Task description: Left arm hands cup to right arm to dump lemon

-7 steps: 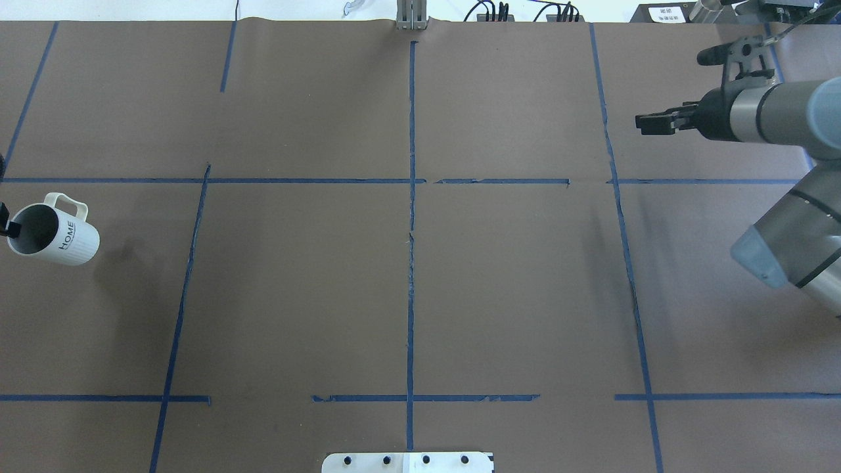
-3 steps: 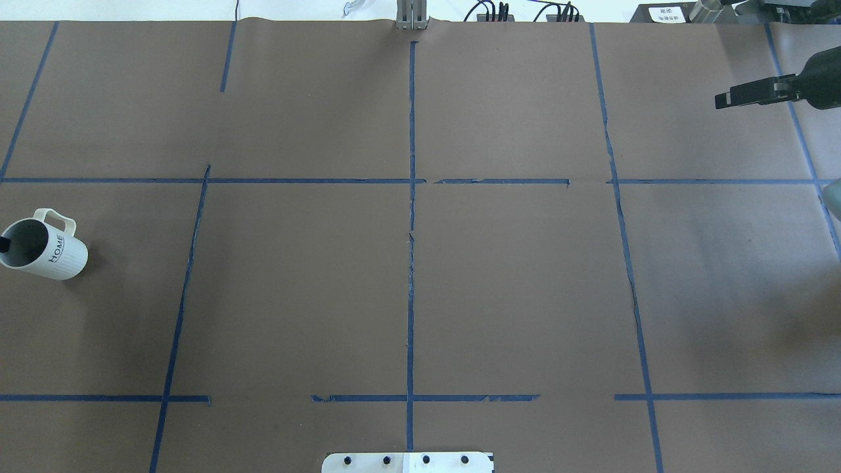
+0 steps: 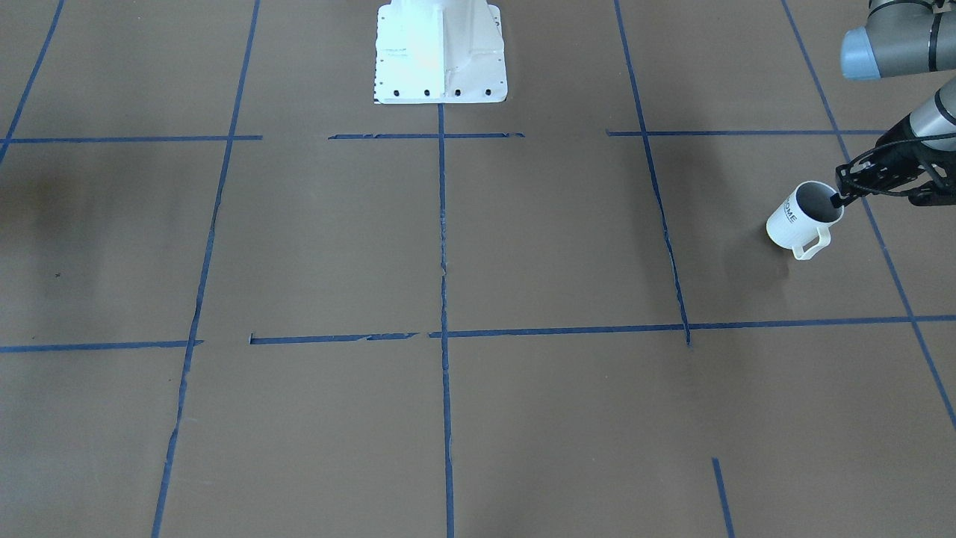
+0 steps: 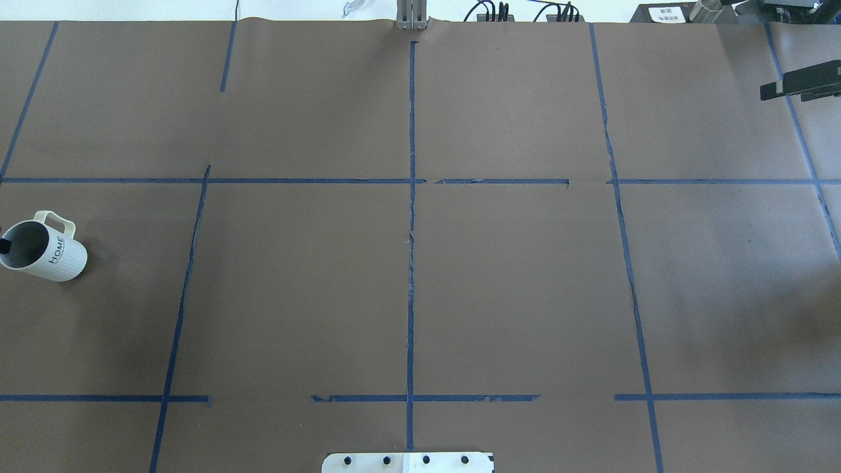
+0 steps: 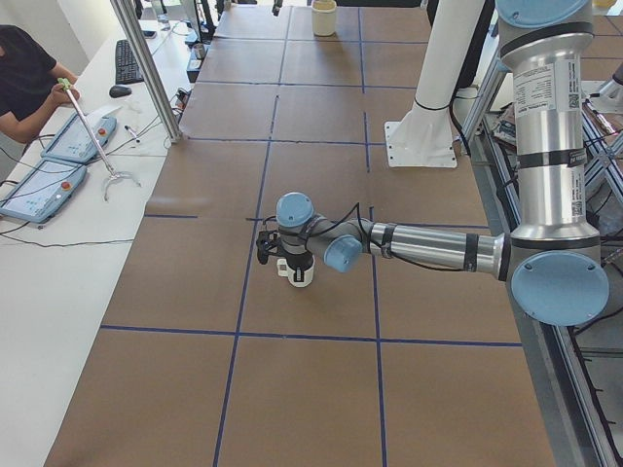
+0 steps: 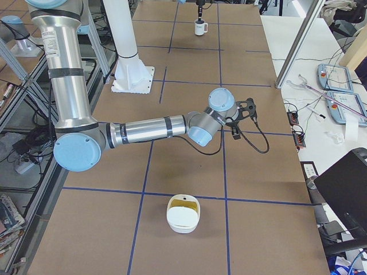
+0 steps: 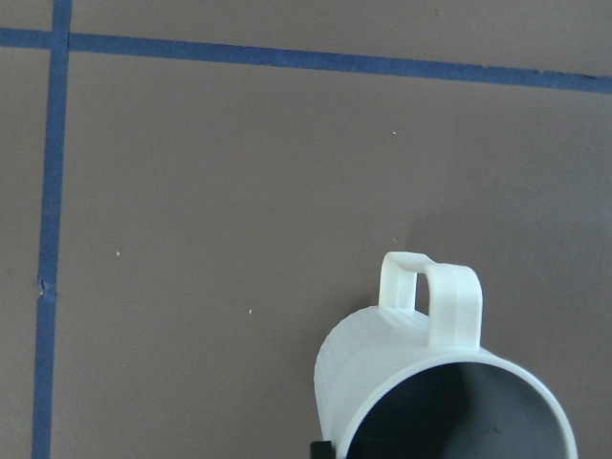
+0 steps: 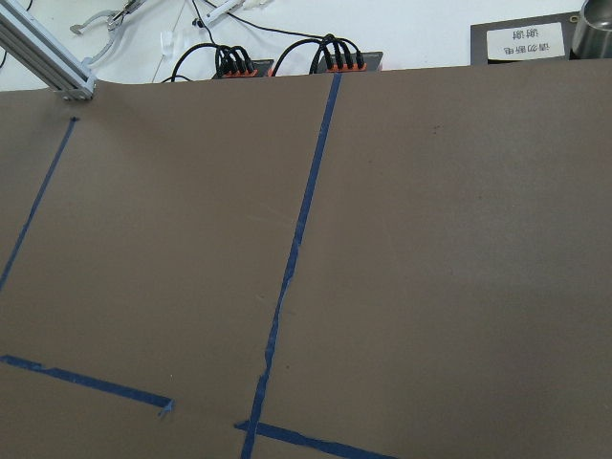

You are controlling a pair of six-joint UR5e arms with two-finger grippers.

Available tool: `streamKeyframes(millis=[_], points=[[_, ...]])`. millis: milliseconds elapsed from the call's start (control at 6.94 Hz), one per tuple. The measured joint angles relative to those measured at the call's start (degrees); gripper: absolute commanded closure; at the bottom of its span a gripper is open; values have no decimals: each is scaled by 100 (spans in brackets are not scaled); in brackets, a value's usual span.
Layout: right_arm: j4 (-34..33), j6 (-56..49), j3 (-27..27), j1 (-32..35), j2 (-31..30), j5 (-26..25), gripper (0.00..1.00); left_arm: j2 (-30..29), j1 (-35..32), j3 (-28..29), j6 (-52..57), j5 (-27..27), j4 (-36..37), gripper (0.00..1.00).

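The off-white ribbed cup marked "HOME" is at the table's left end, upright, and I cannot tell whether it touches the table. It also shows in the overhead view, left side view, right side view and left wrist view. My left gripper is shut on the cup's rim, one finger inside. The visible grey inside shows no lemon. My right gripper is far off at the right edge, empty, fingers wide open.
A white bowl with a yellowish inside stands at the table's right end, also seen far off in the left side view. The robot's white base stands at mid-table. Blue tape lines cross the brown surface. An operator sits beyond the far edge.
The left gripper has lowered the cup and shifted it slightly left. The right arm has pulled back to the right and away, mostly out of the overhead view.
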Motion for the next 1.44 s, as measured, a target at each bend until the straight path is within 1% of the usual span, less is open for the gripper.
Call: streamKeyframes(millis=[144, 288, 433, 721, 1009, 1298, 1442], points=[[3, -11, 3, 55, -76, 42, 0, -65, 3, 15, 2, 0, -14, 83], [5, -43, 9, 85, -163, 58, 0, -148, 5, 48, 2, -2, -25, 76], [4, -151, 12, 95, -252, 66, 0, -223, 6, 79, 3, -6, -35, 1], [-9, -611, 11, 138, -427, 98, 0, -285, -5, 76, 5, 2, -47, 0], [-12, -776, 15, 183, -543, 113, 0, -213, -118, 16, 9, 41, -33, 0], [-46, -801, 26, 213, -717, 125, 0, -218, -552, -51, 80, 46, -11, 0], [-185, -855, 27, 217, -807, 127, 0, -252, -785, -61, 288, 31, 13, 0]])
